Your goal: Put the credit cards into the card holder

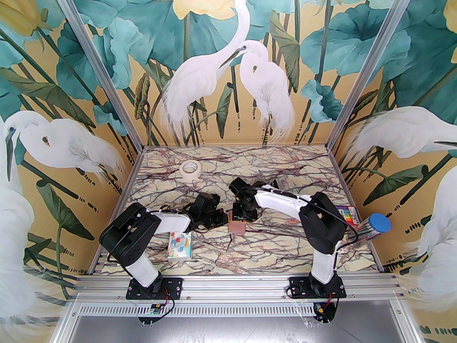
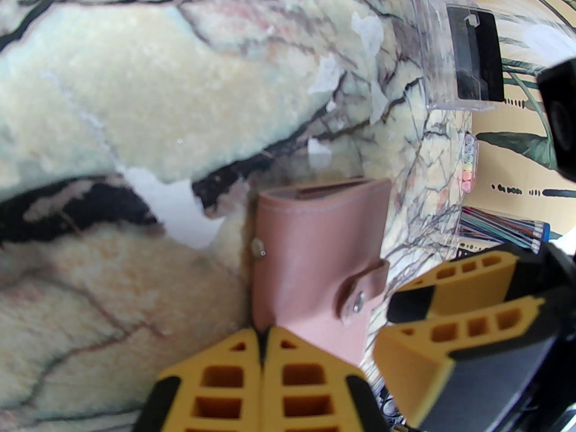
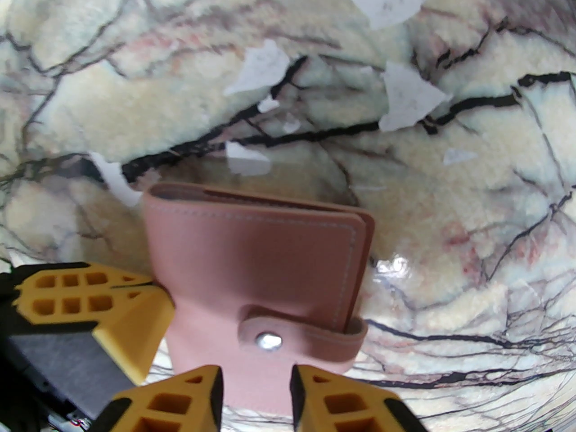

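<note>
The folded pink card holder (image 3: 261, 263) sits near the middle of the table (image 1: 285, 255), the right end effector (image 3: 255, 378) parted astride its strap edge, the left end effector (image 2: 262, 353) pressed together at its side.

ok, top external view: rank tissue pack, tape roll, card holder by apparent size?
1. tissue pack.
2/3. tape roll and card holder look alike: the roll lies farther from the camera and the holder is partly hidden, so unranked.
</note>
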`<action>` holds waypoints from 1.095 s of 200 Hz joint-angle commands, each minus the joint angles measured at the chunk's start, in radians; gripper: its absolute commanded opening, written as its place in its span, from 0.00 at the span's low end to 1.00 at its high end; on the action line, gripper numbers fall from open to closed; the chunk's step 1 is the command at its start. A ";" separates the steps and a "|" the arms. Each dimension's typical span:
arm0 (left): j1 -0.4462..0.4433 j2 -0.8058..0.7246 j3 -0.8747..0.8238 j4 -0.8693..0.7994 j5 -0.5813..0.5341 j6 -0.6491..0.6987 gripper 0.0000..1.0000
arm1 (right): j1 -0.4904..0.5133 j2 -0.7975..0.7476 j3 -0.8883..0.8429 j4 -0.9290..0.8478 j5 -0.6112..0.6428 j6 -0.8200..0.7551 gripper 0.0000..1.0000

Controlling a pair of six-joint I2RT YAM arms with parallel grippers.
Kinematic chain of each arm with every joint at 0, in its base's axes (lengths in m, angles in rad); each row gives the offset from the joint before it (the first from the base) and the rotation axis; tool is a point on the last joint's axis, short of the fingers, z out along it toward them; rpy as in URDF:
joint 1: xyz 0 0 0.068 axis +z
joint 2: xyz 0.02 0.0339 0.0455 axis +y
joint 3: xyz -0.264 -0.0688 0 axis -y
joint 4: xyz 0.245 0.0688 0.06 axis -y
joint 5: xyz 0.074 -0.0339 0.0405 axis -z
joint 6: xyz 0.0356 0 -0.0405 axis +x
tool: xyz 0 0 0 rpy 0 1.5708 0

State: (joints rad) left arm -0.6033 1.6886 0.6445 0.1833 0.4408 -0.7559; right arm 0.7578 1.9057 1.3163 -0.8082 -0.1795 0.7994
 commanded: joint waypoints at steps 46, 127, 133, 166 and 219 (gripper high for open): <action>-0.001 0.017 -0.007 -0.062 -0.050 0.018 0.00 | 0.008 0.048 0.048 -0.026 0.014 -0.017 0.27; 0.001 0.017 -0.009 -0.064 -0.047 0.021 0.00 | 0.013 0.083 0.057 -0.039 0.027 -0.023 0.31; 0.001 0.016 -0.009 -0.064 -0.048 0.021 0.00 | 0.014 0.088 0.056 -0.040 0.028 -0.025 0.31; 0.000 0.016 -0.007 -0.065 -0.048 0.021 0.00 | 0.014 0.111 0.059 -0.057 0.045 -0.035 0.32; 0.001 0.017 -0.007 -0.065 -0.050 0.023 0.00 | 0.015 0.140 0.071 -0.098 0.099 -0.048 0.32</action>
State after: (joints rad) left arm -0.6033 1.6886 0.6445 0.1833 0.4408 -0.7555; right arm 0.7681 1.9839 1.3888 -0.8577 -0.1497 0.7780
